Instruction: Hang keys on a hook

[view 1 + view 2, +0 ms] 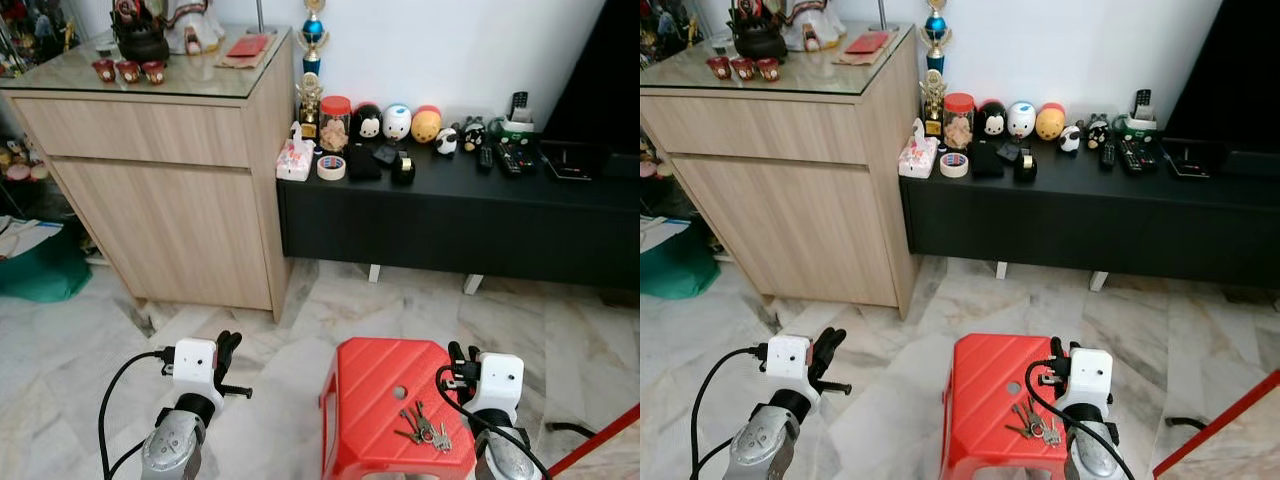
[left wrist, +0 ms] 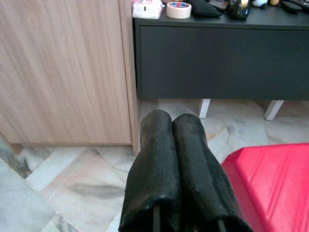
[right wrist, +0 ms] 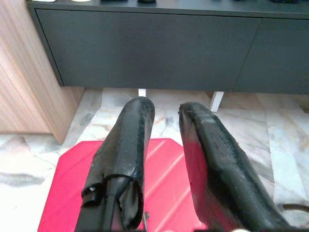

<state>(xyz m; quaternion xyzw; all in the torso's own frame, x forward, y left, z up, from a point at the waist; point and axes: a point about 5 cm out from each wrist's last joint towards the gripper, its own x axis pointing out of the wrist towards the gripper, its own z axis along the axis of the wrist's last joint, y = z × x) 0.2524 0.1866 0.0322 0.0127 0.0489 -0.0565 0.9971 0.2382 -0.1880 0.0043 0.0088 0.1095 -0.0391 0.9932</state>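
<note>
Keys [image 1: 424, 428] lay flat on the red stool [image 1: 375, 390], near its front edge, just beside the right gripper [image 1: 462, 358] — jaws spread, empty. Left gripper [image 1: 229, 346] idled, fingers pressed together. I judged best: descend vertically, pinch at the ring, not the splayed blades — no hook was in sight yet.

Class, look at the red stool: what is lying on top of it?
A bunch of keys lies on the red stool, beside the right gripper. The stool's legs are cut off by the frame.

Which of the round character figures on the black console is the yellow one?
The rightmost of the three big figures, beside the white-and-blue figure; the black-and-white figure is leftmost.
</note>
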